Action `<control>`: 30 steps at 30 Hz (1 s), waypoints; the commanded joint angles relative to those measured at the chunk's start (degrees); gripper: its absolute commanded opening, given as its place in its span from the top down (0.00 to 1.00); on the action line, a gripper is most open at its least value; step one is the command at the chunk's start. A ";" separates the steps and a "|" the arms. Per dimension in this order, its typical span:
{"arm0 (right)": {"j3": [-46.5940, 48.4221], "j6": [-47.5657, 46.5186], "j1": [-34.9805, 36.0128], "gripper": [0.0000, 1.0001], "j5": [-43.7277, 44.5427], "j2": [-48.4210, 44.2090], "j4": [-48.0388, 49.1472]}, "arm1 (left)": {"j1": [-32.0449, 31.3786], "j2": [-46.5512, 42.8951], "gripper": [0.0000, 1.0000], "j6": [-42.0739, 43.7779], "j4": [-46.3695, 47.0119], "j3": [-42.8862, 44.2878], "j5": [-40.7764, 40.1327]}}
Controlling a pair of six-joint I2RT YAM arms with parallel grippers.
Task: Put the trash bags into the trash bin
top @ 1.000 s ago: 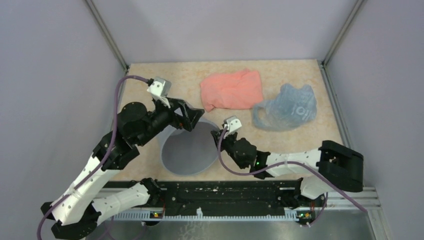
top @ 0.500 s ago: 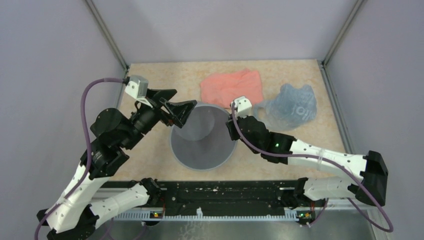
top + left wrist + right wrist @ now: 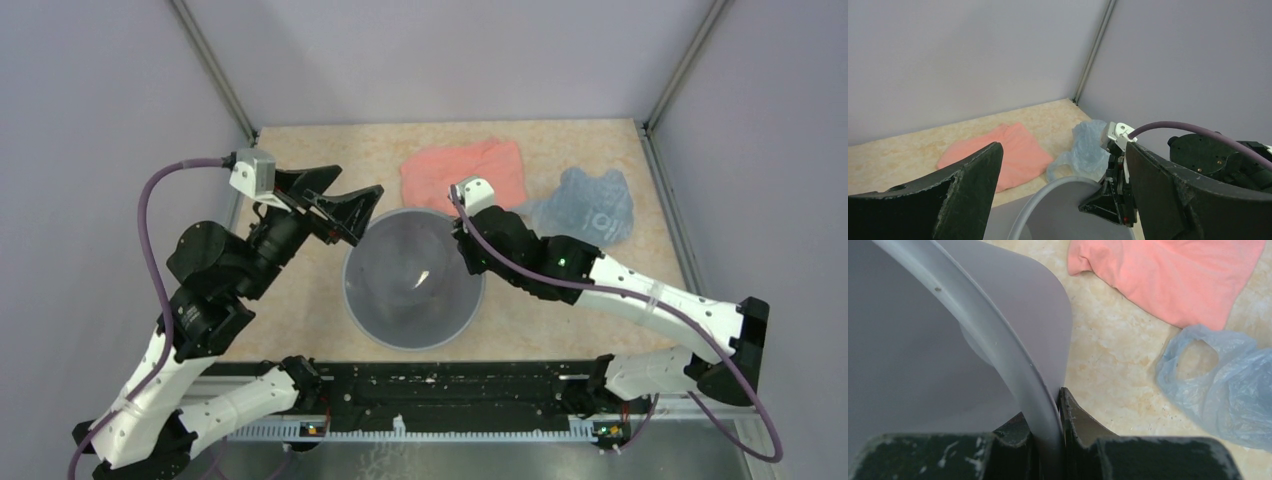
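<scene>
The grey trash bin [image 3: 415, 330] is tilted at the table's middle front, its inside bare. My right gripper [image 3: 464, 252] is shut on its far right rim; the right wrist view shows the rim [image 3: 1013, 365] pinched between the two fingers. The pale-blue trash bag [image 3: 590, 208] lies crumpled on the table behind and right of the bin, also in the right wrist view [image 3: 1228, 385] and the left wrist view [image 3: 1088, 150]. My left gripper [image 3: 345, 205] is open and holds nothing, just above and left of the bin's far left rim [image 3: 1048, 200].
A salmon-pink folded cloth [image 3: 465, 172] lies flat behind the bin, left of the bag. Grey walls and metal corner posts [image 3: 215, 75] close in the table at left, back and right.
My right gripper has carried the bin from the front left toward the middle and set it more upright. My left gripper drew back to the upper left, jaws open.
</scene>
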 commanded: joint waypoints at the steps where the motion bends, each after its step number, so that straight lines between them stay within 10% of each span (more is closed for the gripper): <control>1: 7.59 -0.59 -0.45 1.00 -3.69 3.21 -3.99 | -0.26 0.10 0.01 1.82 6.66 -0.80 -5.89; 30: 46.25 0.78 -16.49 0.97 -17.34 37.65 -18.31 | -0.19 -12.45 0.01 2.36 -3.54 -9.04 3.09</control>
